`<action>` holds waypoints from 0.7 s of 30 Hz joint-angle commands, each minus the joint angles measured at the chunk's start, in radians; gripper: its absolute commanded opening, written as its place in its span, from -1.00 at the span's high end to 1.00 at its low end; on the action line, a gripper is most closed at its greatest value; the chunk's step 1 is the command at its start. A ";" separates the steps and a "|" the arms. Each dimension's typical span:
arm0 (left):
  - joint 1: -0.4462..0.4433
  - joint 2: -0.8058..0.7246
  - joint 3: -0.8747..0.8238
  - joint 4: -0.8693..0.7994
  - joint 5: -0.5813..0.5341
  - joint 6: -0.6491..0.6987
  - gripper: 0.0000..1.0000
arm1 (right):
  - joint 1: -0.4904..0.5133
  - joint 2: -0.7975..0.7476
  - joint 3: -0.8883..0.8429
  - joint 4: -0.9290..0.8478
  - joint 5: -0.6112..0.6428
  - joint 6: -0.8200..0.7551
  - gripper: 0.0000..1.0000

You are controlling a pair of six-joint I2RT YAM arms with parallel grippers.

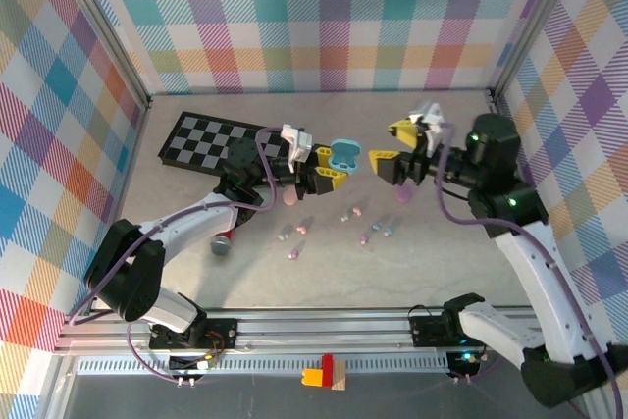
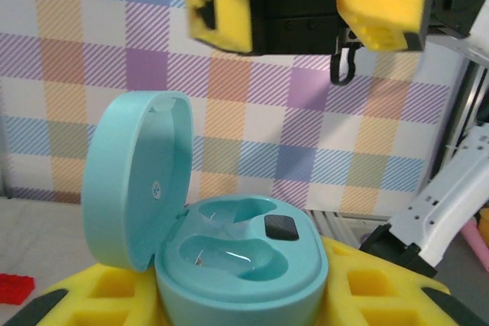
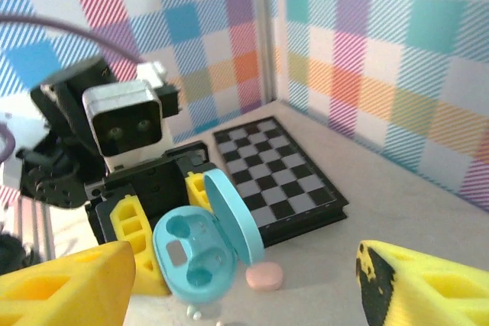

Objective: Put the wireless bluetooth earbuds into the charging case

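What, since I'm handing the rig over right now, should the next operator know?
Left gripper: shut on the open turquoise plastic charging case, held up off the table.
Right gripper: open, holding nothing, facing the case.
Small pastel plastic earbuds: lying loose on the grey table between the arms.
Done: case picked up, lid open; both wells look empty.
Left: pick up the buds and seat them in the wells.
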 commanded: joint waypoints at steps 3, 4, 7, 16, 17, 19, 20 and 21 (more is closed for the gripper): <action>0.037 0.010 -0.028 0.153 0.009 -0.043 0.29 | -0.118 -0.055 -0.096 0.027 0.019 0.240 -0.51; 0.040 0.009 -0.032 0.162 0.009 -0.047 0.29 | -0.124 -0.050 -0.107 -0.014 0.060 0.262 -0.51; 0.049 0.002 -0.045 0.182 0.010 -0.053 0.29 | -0.126 -0.040 -0.169 -0.092 0.180 0.366 -0.48; 0.061 -0.030 -0.062 0.183 0.016 -0.052 0.29 | -0.128 0.071 -0.366 -0.191 0.234 0.507 -0.39; 0.062 -0.031 -0.060 0.180 0.020 -0.052 0.29 | -0.128 0.090 -0.393 -0.162 0.208 0.515 -0.37; 0.062 -0.032 -0.059 0.177 0.025 -0.052 0.29 | -0.137 0.144 -0.435 -0.120 0.156 0.529 -0.34; 0.062 -0.030 -0.057 0.175 0.028 -0.051 0.29 | -0.143 0.175 -0.453 -0.098 0.130 0.537 -0.30; 0.062 -0.030 -0.058 0.172 0.030 -0.052 0.29 | -0.149 0.202 -0.470 -0.079 0.110 0.544 -0.27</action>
